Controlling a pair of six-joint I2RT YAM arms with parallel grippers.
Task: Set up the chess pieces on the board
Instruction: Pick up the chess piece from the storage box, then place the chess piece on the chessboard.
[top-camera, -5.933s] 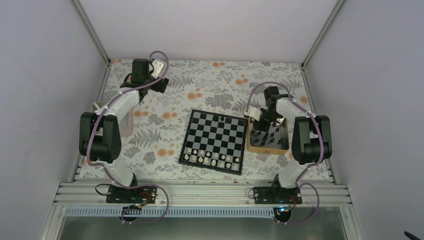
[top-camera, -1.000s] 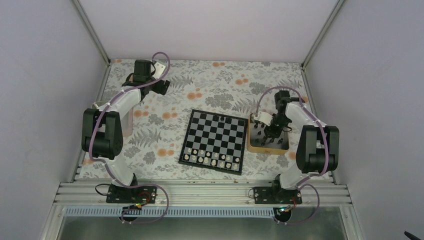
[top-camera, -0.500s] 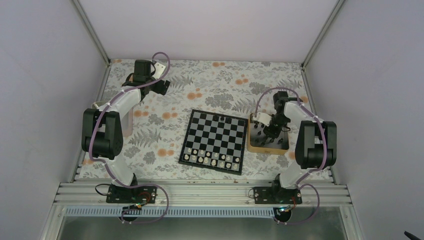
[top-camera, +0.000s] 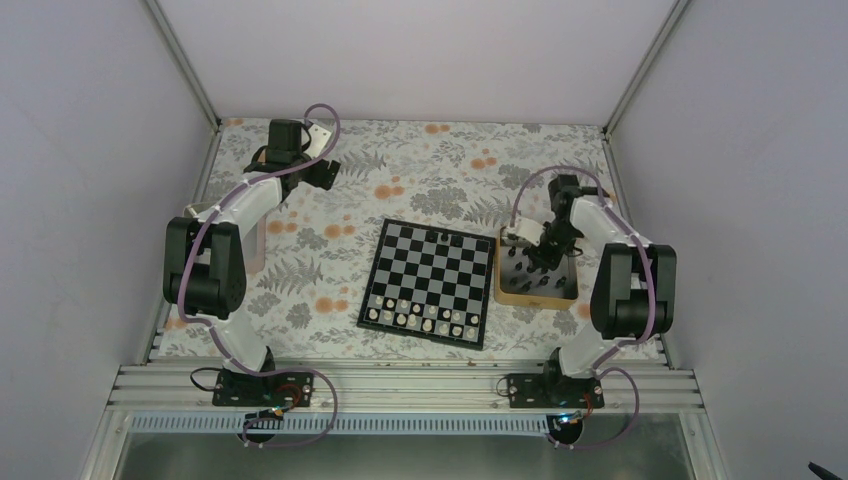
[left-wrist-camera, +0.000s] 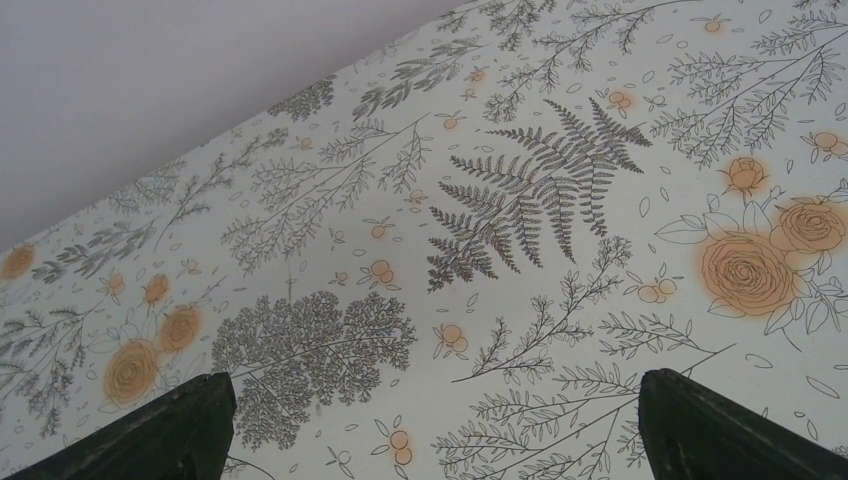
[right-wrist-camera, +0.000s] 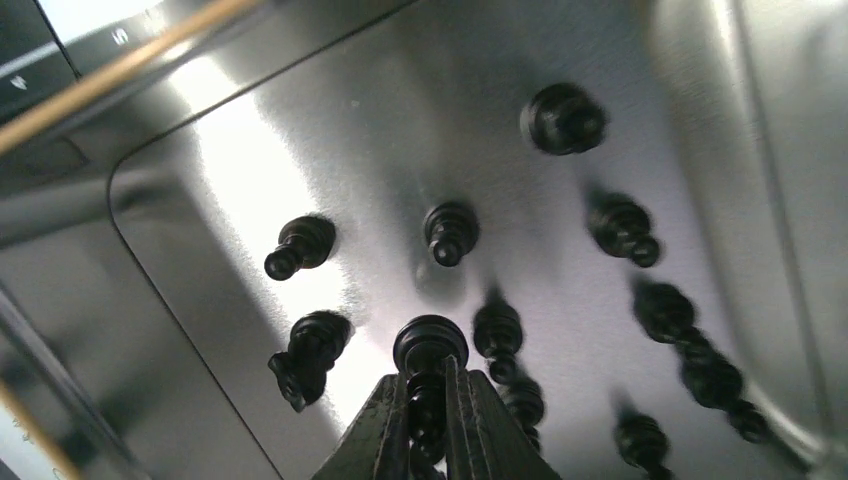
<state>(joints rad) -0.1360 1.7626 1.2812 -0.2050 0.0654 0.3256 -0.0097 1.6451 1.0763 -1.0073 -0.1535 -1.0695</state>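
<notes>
Your floral-clothed table (top-camera: 420, 170) carries the board (top-camera: 430, 275) at centre, the wooden tray (top-camera: 537, 298) just beside it at three o'clock.

The left claw (left-wrist-camera: 430, 445) stands wide apart, its two dark fingers (left-wrist-camera: 150, 435) showing only at the bottom corners. Between and beyond them lies the counter (left-wrist-camera: 560, 330), covered in a pale print with a grey fern (left-wrist-camera: 540, 205) and orange roses (left-wrist-camera: 745, 270). A plain wall (left-wrist-camera: 150, 80) fills the upper left.
</notes>
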